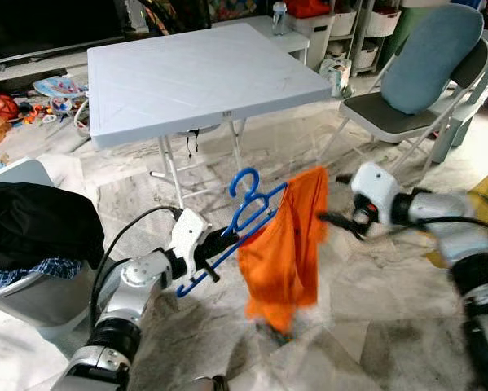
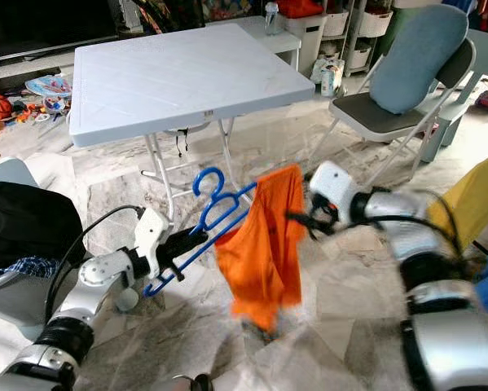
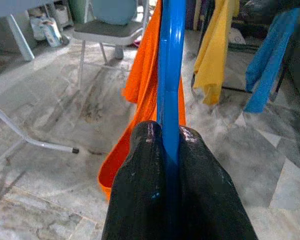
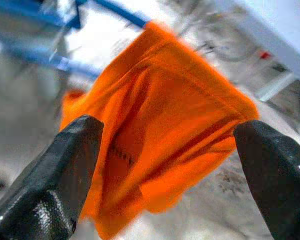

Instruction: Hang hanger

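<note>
We're mid-carry, w/ the garment already draped on the hanger but nothing hung yet. We judge the next move needs a rail or rack to hook onto; the left wrist view shows a yellow cloth [image 3: 213,52] and a blue cloth [image 3: 266,60] hanging off to one side, so a rack is prob. there, though its bar is hidden.

Largest first: the white worktop [image 1: 195,77] stands behind, w/ a folding chair [image 1: 427,81] to its right and a laundry basket [image 1: 33,269] w/ dark clothes at our left.

The orange garment [image 1: 286,244] hangs in mid-air over the marble floor [image 1: 374,326], bunched on one end of the blue hanger [image 1: 245,213], lower edge blurred.

The hanger is tilted, hook up and away from us, well apart from the worktop.

Left end effector [image 3: 167,145] is clenched on the hanger's lower bar, fingers either side of the blue rod.

Right end effector [image 4: 165,145] is released, fingers spread wide w/ the orange cloth just ahead, between them but not gripped.
</note>
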`<state>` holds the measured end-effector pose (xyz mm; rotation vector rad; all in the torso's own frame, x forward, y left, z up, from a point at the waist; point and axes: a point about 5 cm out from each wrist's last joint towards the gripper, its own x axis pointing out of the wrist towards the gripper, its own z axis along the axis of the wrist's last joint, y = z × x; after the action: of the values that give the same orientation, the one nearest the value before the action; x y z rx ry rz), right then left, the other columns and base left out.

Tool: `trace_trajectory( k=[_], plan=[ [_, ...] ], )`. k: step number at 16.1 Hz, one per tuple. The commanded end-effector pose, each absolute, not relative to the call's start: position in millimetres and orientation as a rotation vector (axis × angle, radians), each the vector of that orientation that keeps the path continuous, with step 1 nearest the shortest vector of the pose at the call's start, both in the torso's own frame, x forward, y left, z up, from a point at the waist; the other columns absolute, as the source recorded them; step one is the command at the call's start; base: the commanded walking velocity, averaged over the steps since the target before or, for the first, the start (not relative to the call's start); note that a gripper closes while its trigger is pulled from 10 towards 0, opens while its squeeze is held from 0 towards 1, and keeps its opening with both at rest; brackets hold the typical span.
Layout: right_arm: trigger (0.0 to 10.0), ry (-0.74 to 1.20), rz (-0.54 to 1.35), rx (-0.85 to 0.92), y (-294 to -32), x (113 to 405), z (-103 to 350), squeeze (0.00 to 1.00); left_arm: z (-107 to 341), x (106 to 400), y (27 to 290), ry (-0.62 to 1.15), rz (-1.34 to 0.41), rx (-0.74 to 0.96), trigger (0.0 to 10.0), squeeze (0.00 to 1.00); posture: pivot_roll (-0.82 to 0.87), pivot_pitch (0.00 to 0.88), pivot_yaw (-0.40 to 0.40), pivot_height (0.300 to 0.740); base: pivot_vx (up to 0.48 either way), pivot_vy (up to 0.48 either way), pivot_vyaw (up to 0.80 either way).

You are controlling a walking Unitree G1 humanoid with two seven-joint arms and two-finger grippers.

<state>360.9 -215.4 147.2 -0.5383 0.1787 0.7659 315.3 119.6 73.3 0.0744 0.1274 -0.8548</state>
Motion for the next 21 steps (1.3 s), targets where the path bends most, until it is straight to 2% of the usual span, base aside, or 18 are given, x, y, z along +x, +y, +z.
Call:
trace_trajectory(
  k=[1, 4, 5, 7, 9, 13, 15, 16, 17, 18, 19, 21],
  plan=[
    [10.0, 0.198, 0.687, -0.439, -216, 358, 133, 1.00, 83, 322, 119, 0.071, -0.821, 0.057, 0.0, 0.00, -0.13, 0.000, 0.064, 0.740, 0.000, 0.000, 0.00],
    [10.0, 0.204, 0.527, -0.234, -204, 354, 109, 1.00, 85, 321, 118, 0.027, -0.720, 0.009, 0.0, 0.00, -0.13, 0.000, 0.072, 0.740, 0.000, 0.000, 0.00],
    [10.0, 0.214, 0.429, -0.108, -197, 353, 98, 0.00, 86, 318, 115, 0.010, -0.683, -0.028, 0.0, 0.00, -0.13, 0.000, 0.076, 0.740, 0.000, 0.000, 0.00],
    [10.0, 0.237, 0.282, -0.083, -196, 352, 90, 0.00, 88, 314, 107, 0.002, -0.698, -0.049, 0.0, 0.00, -0.12, 0.000, 0.074, 0.740, 0.000, 0.000, 0.00],
    [10.0, 0.209, 0.216, -0.137, -189, 351, 89, 0.00, 91, 312, 100, -0.001, -0.742, -0.062, 0.0, 0.00, -0.12, 0.000, 0.071, 0.740, 0.000, 0.000, 0.00],
    [10.0, 0.126, 0.439, -0.006, -167, 346, 97, 0.00, 94, 309, 92, 0.020, -0.860, -0.021, 0.0, 0.00, -0.11, 0.000, 0.075, 0.740, 0.000, 0.000, 0.00],
    [10.0, 0.096, 0.550, -0.049, -162, 340, 102, 0.00, 94, 308, 92, 0.032, -0.882, -0.023, 0.0, 0.00, -0.11, 0.000, 0.078, 0.740, 0.000, 0.000, 0.00],
    [10.0, 0.102, 0.603, -0.158, -164, 335, 98, 0.00, 94, 305, 90, 0.033, -0.911, -0.003, 0.0, 0.00, -0.12, 0.000, 0.080, 0.740, 0.000, 0.000, 0.00],
    [10.0, 0.128, 0.605, -0.189, -167, 334, 94, 0.00, 96, 304, 89, 0.028, -0.933, -0.007, 0.0, 0.00, -0.12, 0.000, 0.079, 0.740, 0.000, 0.000, 0.00],
    [2.2, 0.143, 0.606, -0.191, -168, 334, 92, 0.00, 98, 303, 87, 0.021, -0.954, -0.009, 0.0, 0.00, -0.12, 0.000, 0.080, 0.740, 0.000, 0.000, 0.00],
    [0.0, 0.160, 0.621, -0.211, -167, 333, 90, 0.00, 102, 301, 85, 0.014, -0.982, -0.004, 0.0, 0.00, -0.11, 0.000, 0.076, 0.740, 0.000, 0.000, 0.00],
    [0.0, 0.170, 0.644, -0.233, -164, 332, 88, 0.00, 106, 300, 85, 0.001, -0.999, 0.014, 0.0, 0.00, -0.11, 0.000, 0.074, 0.740, 0.000, 0.000, 0.00]
  ],
)
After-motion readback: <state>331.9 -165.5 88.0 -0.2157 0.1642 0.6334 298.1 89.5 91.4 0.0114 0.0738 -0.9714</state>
